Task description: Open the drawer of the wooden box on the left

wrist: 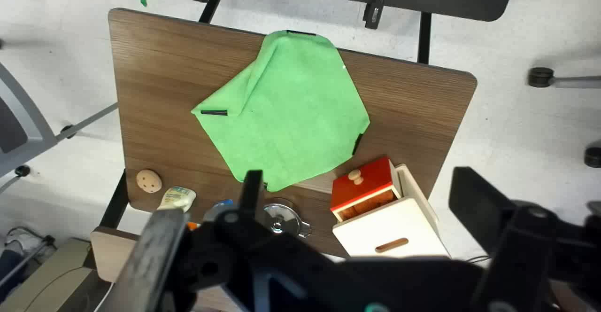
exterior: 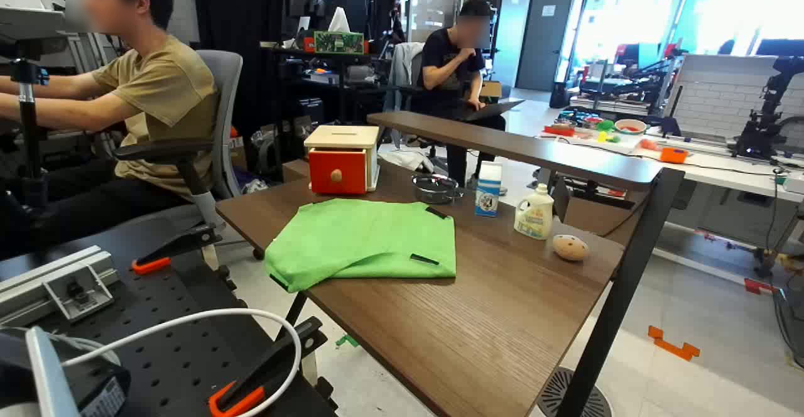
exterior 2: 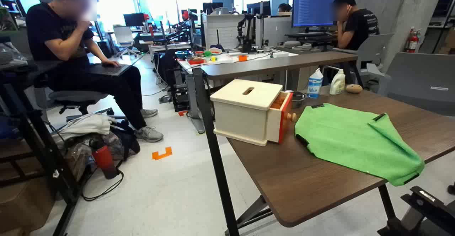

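Observation:
The wooden box (exterior: 342, 137) stands upright near a corner of the brown table, and it also shows in an exterior view (exterior 2: 238, 118) and in the wrist view (wrist: 392, 230). Its cream top has a slot. The red-fronted drawer (wrist: 364, 187) with a round wooden knob (wrist: 355, 176) sticks partly out of the box, and its brownish inside shows. The drawer also shows in both exterior views (exterior: 337, 171) (exterior 2: 282, 118). My gripper (wrist: 360, 173) is open with wide-apart fingers and nothing between them. It appears above the table, apart from the box. Both exterior views leave it out.
A green cloth (wrist: 300, 110) lies flat near the drawer front. A metal pot (exterior: 436, 189), a blue-white carton (exterior: 488, 189), a cream bottle (exterior: 534, 215) and an egg-shaped thing (exterior: 570, 247) stand along the far side. A raised shelf (exterior: 515, 146) runs behind them.

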Available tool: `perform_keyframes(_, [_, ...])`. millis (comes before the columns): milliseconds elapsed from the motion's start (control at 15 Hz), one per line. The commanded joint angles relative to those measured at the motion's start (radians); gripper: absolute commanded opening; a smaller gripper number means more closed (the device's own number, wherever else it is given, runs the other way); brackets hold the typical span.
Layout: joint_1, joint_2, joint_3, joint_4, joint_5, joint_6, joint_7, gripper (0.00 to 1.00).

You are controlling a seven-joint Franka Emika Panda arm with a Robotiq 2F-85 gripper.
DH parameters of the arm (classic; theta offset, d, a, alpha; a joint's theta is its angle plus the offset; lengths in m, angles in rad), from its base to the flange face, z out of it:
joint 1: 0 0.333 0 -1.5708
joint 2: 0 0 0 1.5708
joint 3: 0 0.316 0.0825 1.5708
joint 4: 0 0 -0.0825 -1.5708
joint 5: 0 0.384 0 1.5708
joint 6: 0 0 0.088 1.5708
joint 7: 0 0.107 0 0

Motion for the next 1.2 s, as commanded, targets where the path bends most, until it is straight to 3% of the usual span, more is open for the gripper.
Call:
perform_keyframes(0, [0.02,0.004,-0.015,0.004,-0.012,-0.004,0.011,1.0])
perform_keyframes(400, [0.02,0.025,-0.016,-0.013,-0.02,0.013,-0.002,1.0])
perform_keyframes(600, [0.032,0.079,-0.047,-0.063,-0.022,0.072,-0.08,1.0])
perform_keyframes(800, [0.022,0.159,-0.083,-0.108,-0.048,0.173,-0.157,1.0])
perform_keyframes(1133, [-0.03,0.389,-0.121,-0.122,-0.181,0.452,-0.199,1.0])
